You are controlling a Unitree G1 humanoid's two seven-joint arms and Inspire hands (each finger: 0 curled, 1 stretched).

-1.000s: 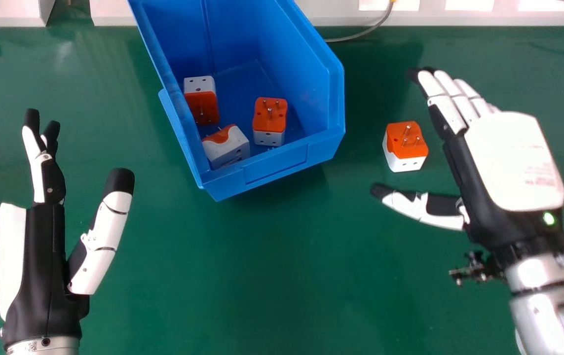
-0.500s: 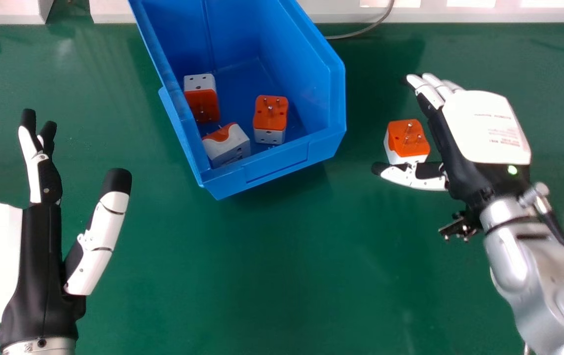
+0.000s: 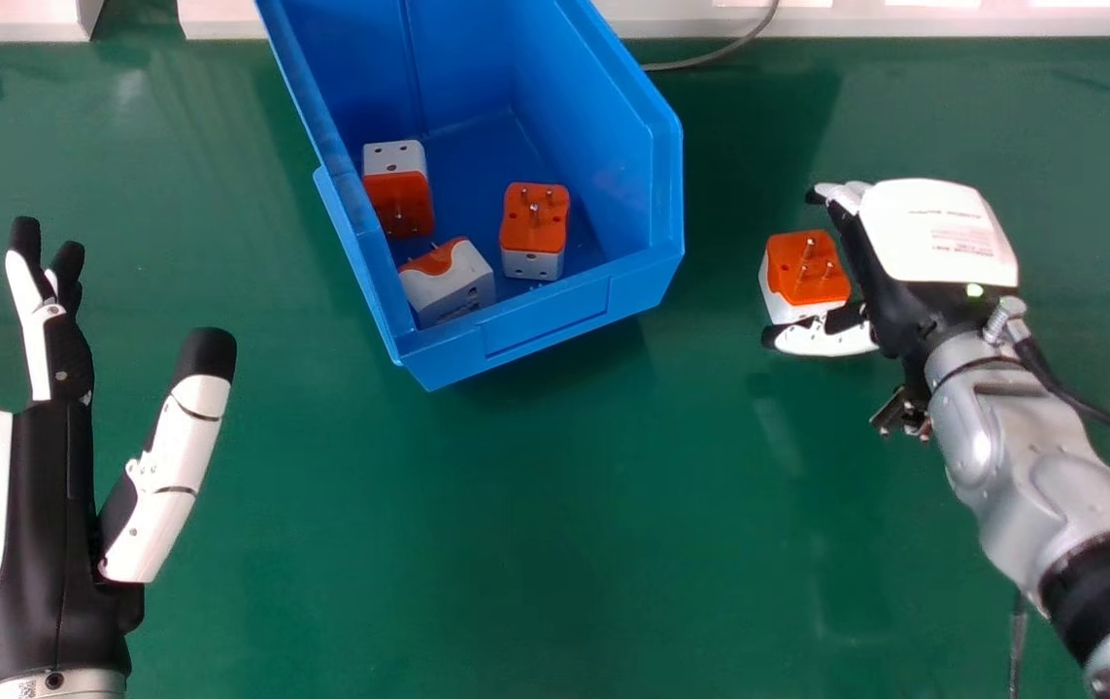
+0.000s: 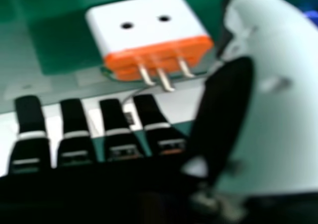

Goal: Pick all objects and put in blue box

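The green table (image 3: pixel 477 534) spreads under everything, with a white ledge (image 3: pixel 904 21) along its far edge. On it stands the blue box (image 3: pixel 545 335), set at a slant, its open top facing up. The silver right forearm (image 3: pixel 1040 476) comes in from the right. The left hand (image 3: pixel 54 505) is at the left of the head view, well apart from the box, wide and holding nothing, its thumb spread far from its fingers. The right hand (image 3: pixel 938 233) is wide too, beside the loose adapter (image 3: pixel 809 267), which lies on the table to the right of the box. That adapter sits orange face up, between thumb and fingers (whether the thumb touches it, I cannot tell). Three more adapters are inside the box: one (image 3: pixel 399 202) by the left wall, one (image 3: pixel 453 284) tipped on its side near the front, one (image 3: pixel 535 221) farther right with its orange face up. Smallest are the metal pins (image 4: pixel 165 80), three of them on the loose adapter.
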